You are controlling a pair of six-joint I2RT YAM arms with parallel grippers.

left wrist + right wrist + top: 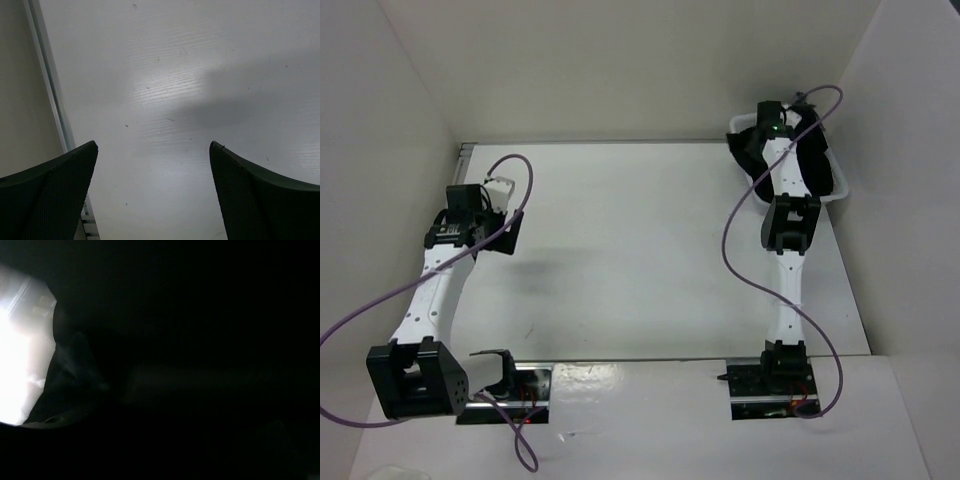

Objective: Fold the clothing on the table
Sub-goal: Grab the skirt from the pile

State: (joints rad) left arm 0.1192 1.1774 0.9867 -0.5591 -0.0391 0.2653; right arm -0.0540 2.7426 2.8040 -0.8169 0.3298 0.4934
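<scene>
Folding not begun: the flat white matte tabletop [620, 250] shows no skirt, the left gripper [153, 143] gapes wide above it, and the right gripper [767, 112], opening indiscernible, reaches into soft black cloth [815, 150] in the white plastic basket [835, 195] at the far right corner — probably where the skirt lies

counter [175, 75] looked white, smooth, matt with faint sheen | left pincer [152, 149] fingers [55, 195] looked black, matt, finely dotted | edge rail [47, 80] looked pale metal | basket [837, 190] looked white plastic | black cloth [820, 150] looked soft, matt
</scene>
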